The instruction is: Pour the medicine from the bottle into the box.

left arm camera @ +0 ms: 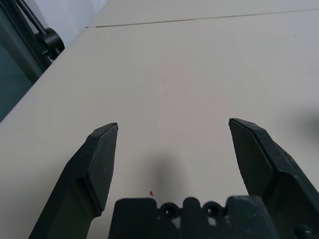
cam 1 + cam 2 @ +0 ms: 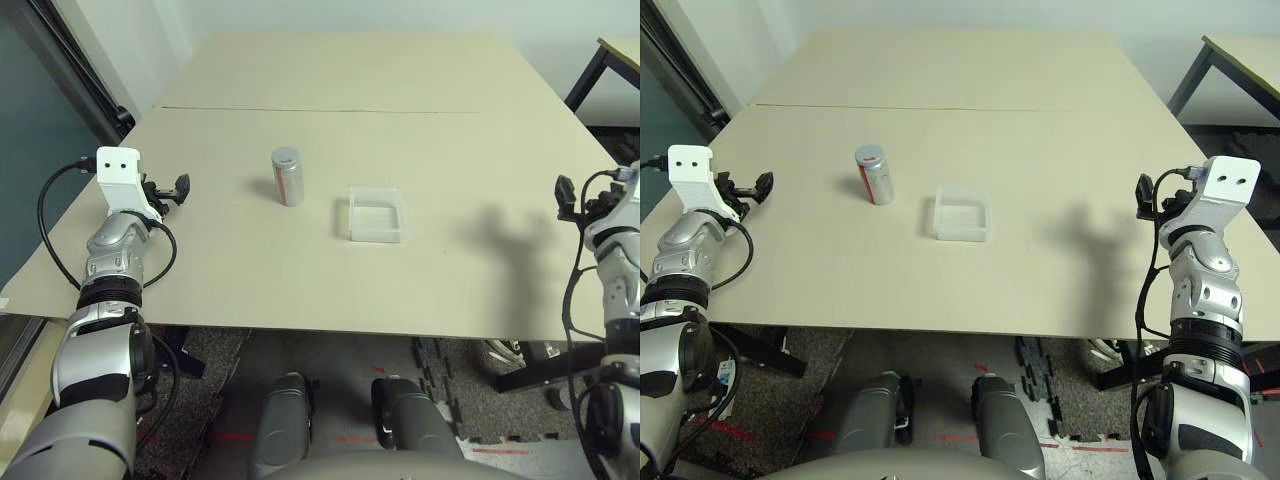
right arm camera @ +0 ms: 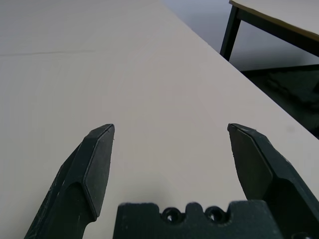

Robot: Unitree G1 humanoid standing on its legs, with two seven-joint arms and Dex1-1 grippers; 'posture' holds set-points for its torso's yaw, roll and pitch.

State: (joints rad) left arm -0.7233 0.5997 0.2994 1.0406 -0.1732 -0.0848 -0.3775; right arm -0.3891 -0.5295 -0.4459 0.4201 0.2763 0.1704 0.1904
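The bottle [image 2: 287,175], a small silvery cylinder with a red mark, stands upright near the middle of the table. Just to its right lies the box [image 2: 376,214], a shallow clear plastic tray. My left gripper [image 2: 176,188] hovers over the table's left side, well left of the bottle, its fingers [image 1: 102,164] spread wide with nothing between them. At the table's right edge my right gripper [image 2: 1146,196] is likewise open and empty, far right of the box; its fingers [image 3: 94,169] point across bare tabletop.
The beige table [image 2: 350,110] has a seam running across behind the bottle. A second table [image 2: 1240,60] stands at the far right. A dark frame [image 2: 60,70] lines the left side. Floor mats lie below the front edge.
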